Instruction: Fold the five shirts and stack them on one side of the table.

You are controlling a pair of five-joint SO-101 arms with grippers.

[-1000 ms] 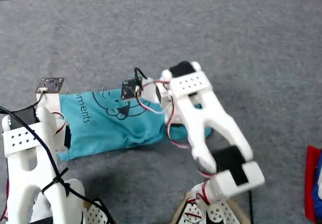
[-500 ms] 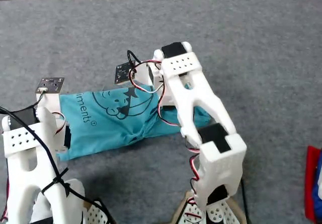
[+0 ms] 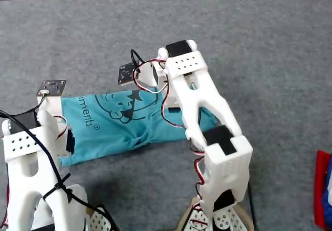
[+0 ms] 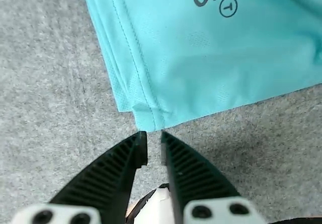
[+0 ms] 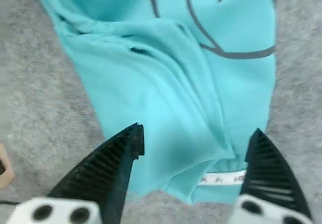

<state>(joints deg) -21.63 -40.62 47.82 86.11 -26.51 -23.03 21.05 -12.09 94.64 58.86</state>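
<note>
Table: grey cloth top.
Teal shirt: 1 pc, folded to a long band, flat on table nr front-left, betw. both arms.
Right gripper: fingers spread wide, poised over shirt's label end, straddling the bunched fabric; contact can't be told.
Left gripper: fingers pressed nearly together, nothing betw. them, tips just off shirt's hem corner, over bare cloth.
Red-and-blue fabric: far right side of table, well apart from shirt.

Bright even light, soft faint shadows
</note>
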